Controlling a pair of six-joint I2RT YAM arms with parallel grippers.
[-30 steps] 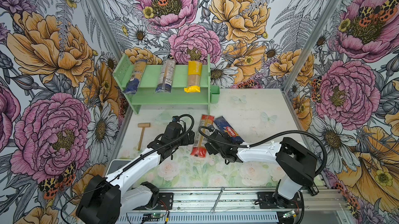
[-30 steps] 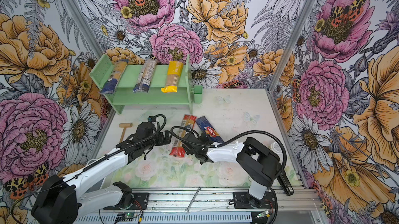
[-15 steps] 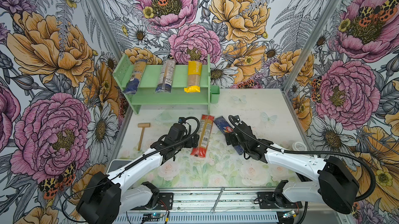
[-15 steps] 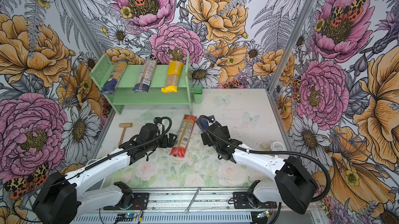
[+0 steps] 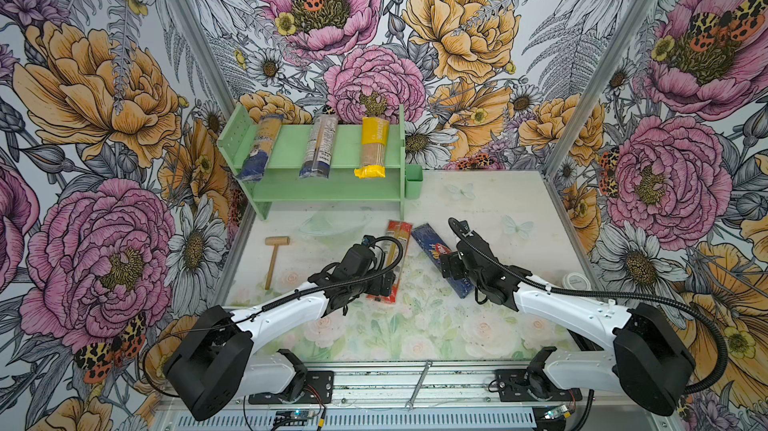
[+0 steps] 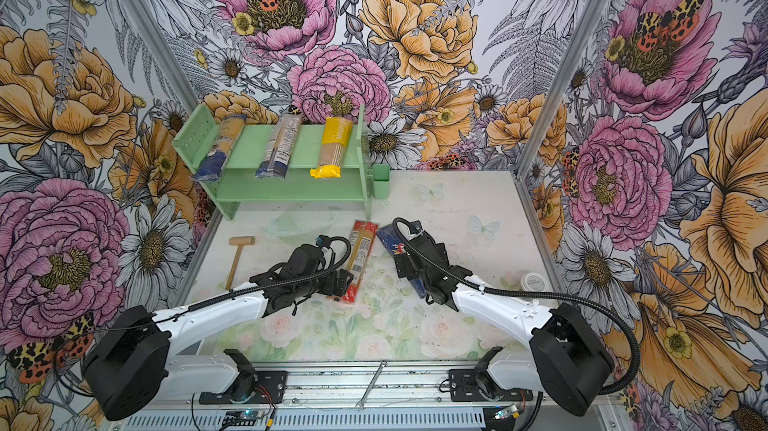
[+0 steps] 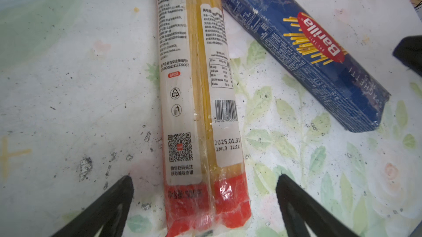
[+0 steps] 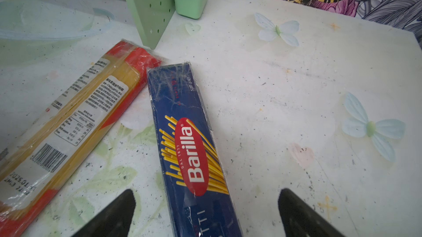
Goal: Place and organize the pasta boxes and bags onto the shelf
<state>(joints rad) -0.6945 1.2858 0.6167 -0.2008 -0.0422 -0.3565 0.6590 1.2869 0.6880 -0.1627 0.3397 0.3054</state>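
A mallet (image 5: 274, 256) lies on the desk (image 5: 478, 200) at centre left of both top views, well apart from the packs.

Above it, in the upper centre, stands the shelf (image 5: 332, 190). Its top tier carries, from left to right, a blue-ended bag (image 5: 259, 146), a second blue-ended bag (image 5: 318, 146) and a yellow bag (image 5: 372, 146). They lie side by side with gaps between them, and their near ends poke out over the front edge. The lower tier shows only bare board. A cup (image 5: 413, 181) hangs on the shelf's right side panel.

Below the shelf, at frame centre, the red bag (image 5: 395, 238) lies flat on the desk. The left gripper (image 7: 204, 178) is spread wide, one finger on each side of the bag's near red end, and grips nothing.

Just right of it lies the box (image 5: 432, 248), also flat on the desk. Bag and box meet or almost meet at their far ends, near the foot of the shelf's right panel, and fan apart toward the bottom of the frame. The right gripper (image 8: 206, 192) is also wide apart, one finger on either side of the box, and not closed on it.

A white jar (image 5: 575, 281) sits at the desk's right edge.
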